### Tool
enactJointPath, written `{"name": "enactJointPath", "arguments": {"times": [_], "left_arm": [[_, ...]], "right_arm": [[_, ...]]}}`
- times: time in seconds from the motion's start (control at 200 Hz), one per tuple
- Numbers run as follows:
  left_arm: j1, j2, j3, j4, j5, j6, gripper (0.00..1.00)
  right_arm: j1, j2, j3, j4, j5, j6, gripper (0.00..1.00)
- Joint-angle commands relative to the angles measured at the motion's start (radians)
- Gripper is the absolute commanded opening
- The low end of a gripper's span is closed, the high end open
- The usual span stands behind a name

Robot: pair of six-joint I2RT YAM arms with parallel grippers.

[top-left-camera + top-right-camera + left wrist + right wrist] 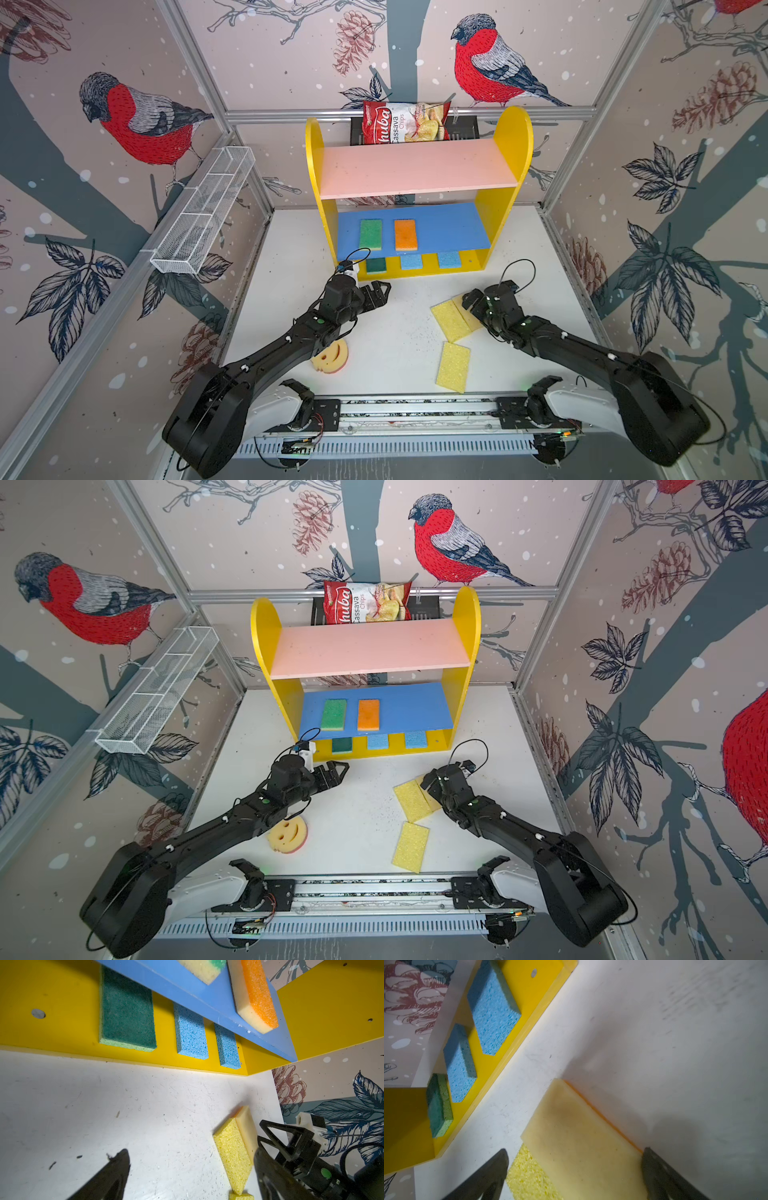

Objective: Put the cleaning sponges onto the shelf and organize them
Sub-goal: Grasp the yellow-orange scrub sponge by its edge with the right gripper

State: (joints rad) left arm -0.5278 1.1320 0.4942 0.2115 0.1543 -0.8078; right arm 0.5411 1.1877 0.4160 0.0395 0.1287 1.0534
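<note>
The shelf (505, 174) holds a green sponge (370, 235) and an orange sponge (405, 235) on its blue board. A dark green sponge (376, 264) and two light blue sponges (411, 262) (449, 260) lie on its yellow base. On the table lie a tan sponge (581, 1142) overlapping a yellow sponge (446, 322), another yellow sponge (453, 367), and a round smiley sponge (330, 357) partly under the left arm. My right gripper (575, 1169) is open, its fingers on either side of the tan sponge. My left gripper (380, 291) hangs open and empty before the shelf base.
A red-white chips bag (405, 122) sits in a black basket (465, 129) behind the shelf. A white wire basket (203, 216) hangs on the left wall. Enclosure walls close three sides, and the arm rail (415, 409) runs along the front.
</note>
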Motion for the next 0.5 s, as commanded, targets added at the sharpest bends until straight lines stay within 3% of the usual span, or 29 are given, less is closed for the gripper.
{"name": "enactJointPath", "arguments": {"times": [0.0,0.19,0.36,0.495], "left_arm": [[0.002,-0.025,-0.010,-0.015,-0.023,0.022,0.92],[0.003,-0.055,-0.026,-0.009,-0.050,0.030,0.93],[0.002,-0.025,-0.013,0.000,-0.034,0.030,0.93],[0.002,0.000,0.000,0.001,-0.015,0.021,0.93]], "right_arm": [[0.002,-0.010,0.025,-0.010,0.031,0.002,0.99],[-0.069,-0.152,0.036,-0.131,0.143,-0.103,0.99],[-0.246,-0.253,-0.060,-0.145,0.061,-0.195,0.96],[-0.294,-0.276,-0.116,-0.125,-0.011,-0.246,0.83]]}}
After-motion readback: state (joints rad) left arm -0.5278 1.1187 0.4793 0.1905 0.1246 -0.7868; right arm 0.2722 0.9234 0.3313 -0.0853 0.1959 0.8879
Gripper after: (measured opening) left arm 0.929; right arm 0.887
